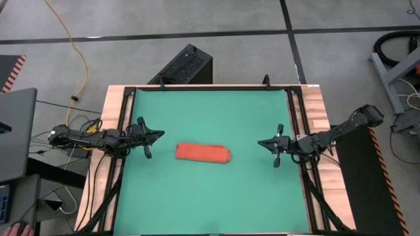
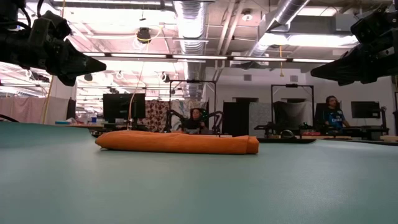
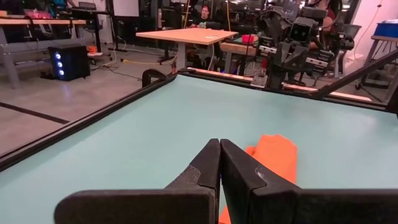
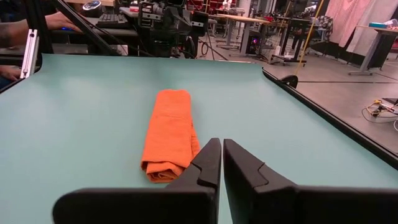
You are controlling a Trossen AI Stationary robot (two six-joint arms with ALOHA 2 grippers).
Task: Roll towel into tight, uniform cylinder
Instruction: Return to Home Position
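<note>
The orange-red towel lies folded into a flat, narrow rectangle on the middle of the green mat, its length running left to right; it also shows in the low view. My left gripper hovers shut above the mat's left side, pointing level at the towel's left end. My right gripper hovers slightly open at the mat's right side, pointing at the towel's right end, where the folded layers show. Neither gripper touches the towel.
A black frame rail and wooden table borders edge the mat. A black box stands beyond the far edge, and a laptop and cables lie left of the table. People sit in the room behind.
</note>
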